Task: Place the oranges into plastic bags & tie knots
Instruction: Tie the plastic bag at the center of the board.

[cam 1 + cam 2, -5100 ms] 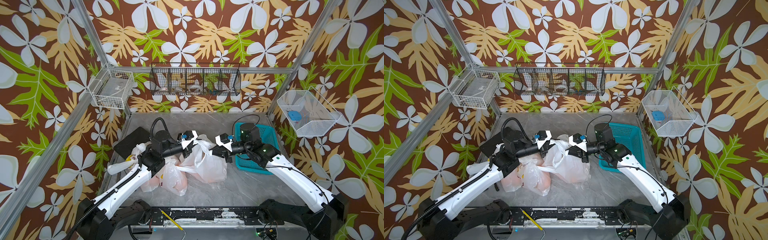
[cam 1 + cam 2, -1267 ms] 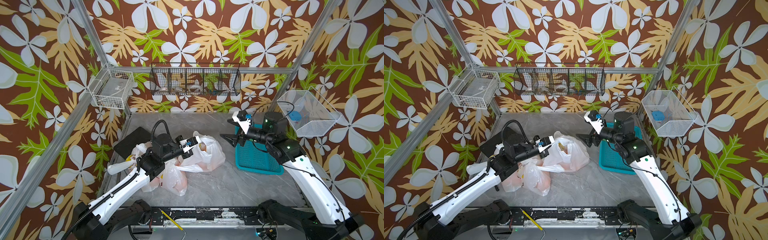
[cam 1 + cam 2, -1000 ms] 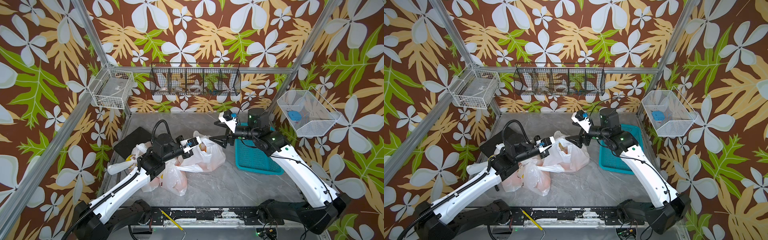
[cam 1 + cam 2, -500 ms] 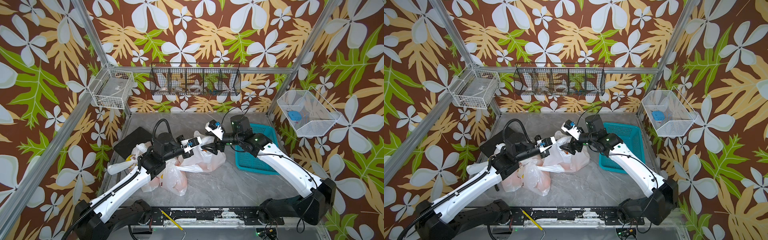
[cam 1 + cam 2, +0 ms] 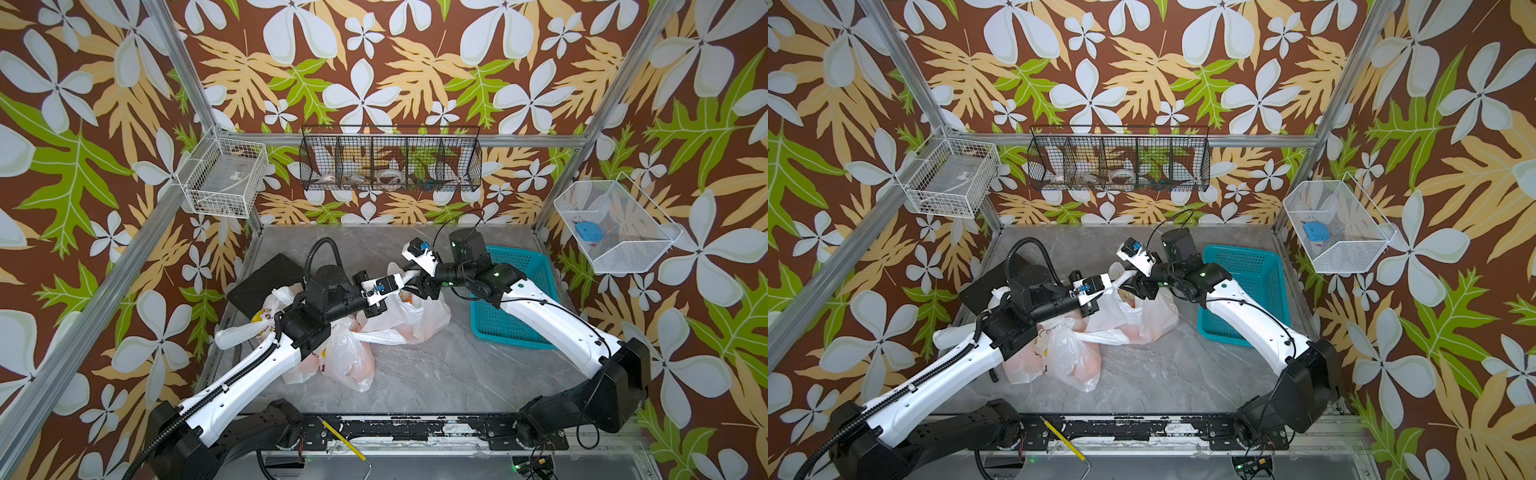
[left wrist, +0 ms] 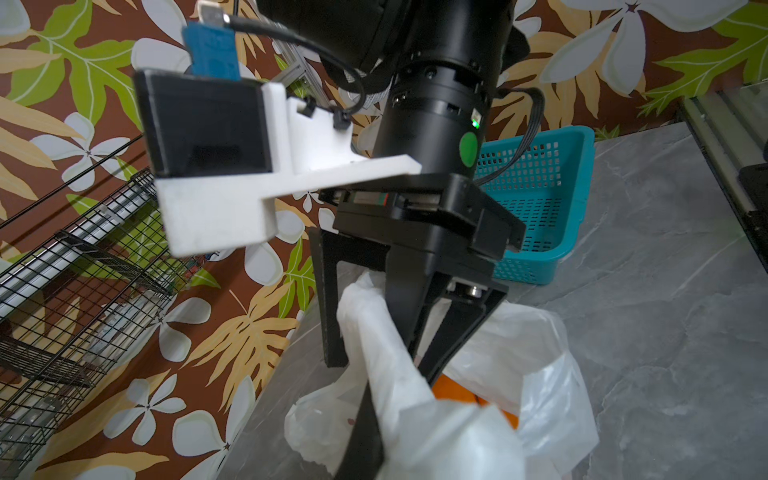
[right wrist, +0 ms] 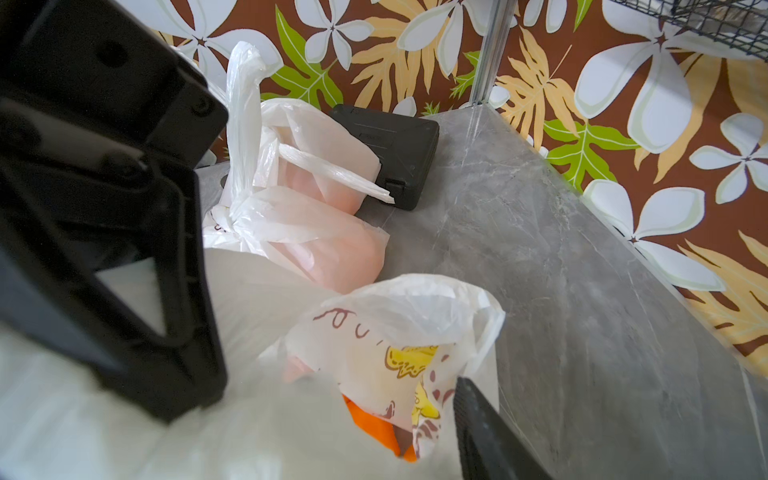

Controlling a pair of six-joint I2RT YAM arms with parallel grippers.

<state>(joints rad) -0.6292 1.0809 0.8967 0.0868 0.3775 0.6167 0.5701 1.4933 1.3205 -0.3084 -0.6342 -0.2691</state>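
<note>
1. Right gripper (image 6: 380, 365) has swung from the basket (image 5: 528, 291) to the open bag (image 5: 419, 320), mid-table, oranges (image 6: 455, 387) inside
2. Its jaws sit half open around the bag handle (image 6: 365, 316); not pinched yet
3. Left gripper (image 5: 397, 282) clamps that handle taut
4. Risk: thin plastic slips or tears under opposing pulls, spilling fruit

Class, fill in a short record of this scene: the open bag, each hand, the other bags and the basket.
open bag: not knotted, an orange showing inside
left hand: shut on the open bag's handle, holding it up
right hand: jaws apart around the same handle
tied bags: two, knotted, lying side by side
teal basket: beside the open bag; no fruit seen in it
</note>
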